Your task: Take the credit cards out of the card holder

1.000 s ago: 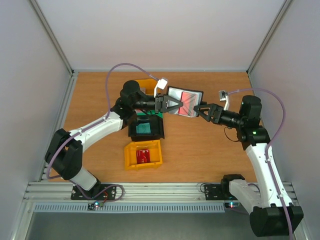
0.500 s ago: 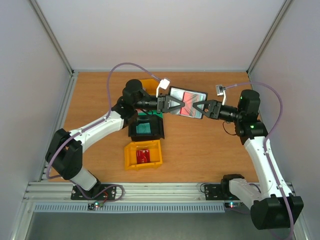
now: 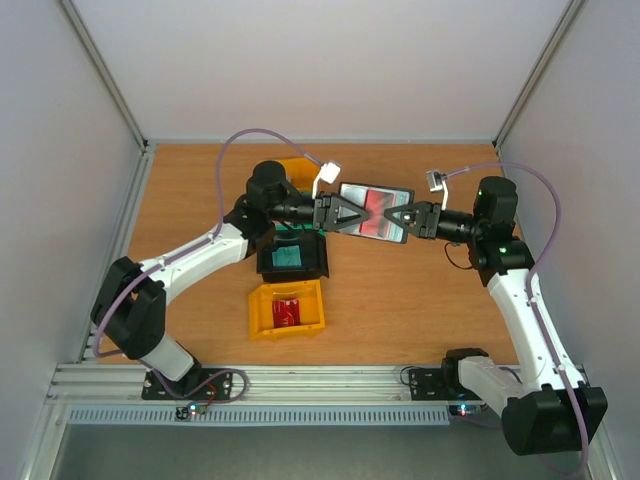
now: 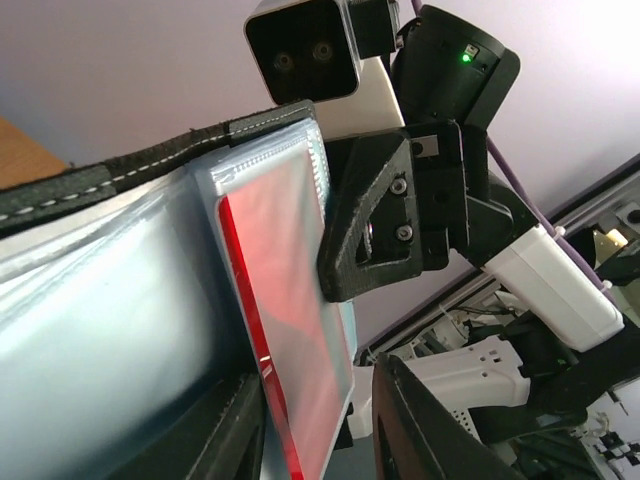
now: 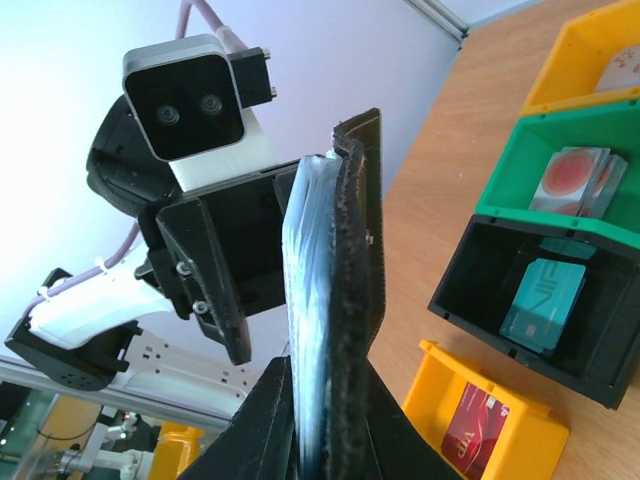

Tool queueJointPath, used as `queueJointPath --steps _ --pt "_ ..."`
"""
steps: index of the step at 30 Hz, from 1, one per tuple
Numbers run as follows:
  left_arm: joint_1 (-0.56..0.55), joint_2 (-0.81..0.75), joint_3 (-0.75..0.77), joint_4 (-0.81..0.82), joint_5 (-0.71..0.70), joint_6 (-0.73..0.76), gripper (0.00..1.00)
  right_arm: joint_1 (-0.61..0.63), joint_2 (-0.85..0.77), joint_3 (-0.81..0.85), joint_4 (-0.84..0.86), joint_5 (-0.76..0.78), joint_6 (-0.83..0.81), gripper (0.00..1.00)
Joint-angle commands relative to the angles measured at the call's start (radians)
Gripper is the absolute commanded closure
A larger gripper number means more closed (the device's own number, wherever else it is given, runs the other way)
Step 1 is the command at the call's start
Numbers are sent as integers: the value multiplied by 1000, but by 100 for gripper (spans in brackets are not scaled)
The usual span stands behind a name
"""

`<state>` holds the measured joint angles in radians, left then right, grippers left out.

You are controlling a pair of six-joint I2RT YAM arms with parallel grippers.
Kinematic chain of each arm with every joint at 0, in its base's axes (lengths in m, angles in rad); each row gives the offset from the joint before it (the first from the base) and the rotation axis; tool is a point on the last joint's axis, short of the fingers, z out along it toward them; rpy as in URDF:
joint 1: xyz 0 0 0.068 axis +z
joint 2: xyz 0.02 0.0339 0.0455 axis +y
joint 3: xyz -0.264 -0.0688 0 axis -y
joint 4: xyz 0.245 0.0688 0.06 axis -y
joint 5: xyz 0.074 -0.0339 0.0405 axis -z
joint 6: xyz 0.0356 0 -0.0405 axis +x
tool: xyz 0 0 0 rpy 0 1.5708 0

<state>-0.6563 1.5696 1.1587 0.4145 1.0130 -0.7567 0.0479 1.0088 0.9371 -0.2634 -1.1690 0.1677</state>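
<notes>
The black card holder point(image 3: 396, 196) hangs open in the air between both grippers, over the middle of the table. A red credit card point(image 3: 377, 206) sits in its shiny pocket. My right gripper point(image 3: 398, 217) is shut on the holder's right edge; in the right wrist view its jaws point(image 5: 325, 420) pinch the holder point(image 5: 345, 250) seen edge-on. My left gripper point(image 3: 352, 214) stands open around the opposite edge. In the left wrist view the red card point(image 4: 285, 300) lies between its fingers point(image 4: 420, 430), with a gap on the right side.
Below the holder sit a black bin point(image 3: 318, 262) with a teal card point(image 3: 289, 257), a yellow bin point(image 3: 262, 312) with a red card point(image 3: 286, 312), a green bin point(image 5: 500, 160) holding cards, and another yellow bin point(image 3: 296, 166) at the back. Grey walls enclose the table.
My right gripper has moved left onto the holder's right edge and shut on it. My left gripper, shut on the holder before, has opened.
</notes>
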Motion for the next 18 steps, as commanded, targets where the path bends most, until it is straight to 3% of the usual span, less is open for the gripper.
queueJointPath --steps 1,8,14,17,18 --pt "8 -36 -37 183 44 -90 72 1 -1 61 -46 -15 -51 99" --pt "11 -18 -18 186 44 -138 99 1 -5 89 -77 -29 -83 99" --pt "24 -45 -58 242 74 -204 100 -2 -14 101 -163 -29 -144 96" --pt "25 -71 -74 220 69 -208 100 -2 -13 103 -172 -30 -142 79" --pt "26 -80 -77 198 61 -191 100 -2 -10 103 -167 -32 -136 68"
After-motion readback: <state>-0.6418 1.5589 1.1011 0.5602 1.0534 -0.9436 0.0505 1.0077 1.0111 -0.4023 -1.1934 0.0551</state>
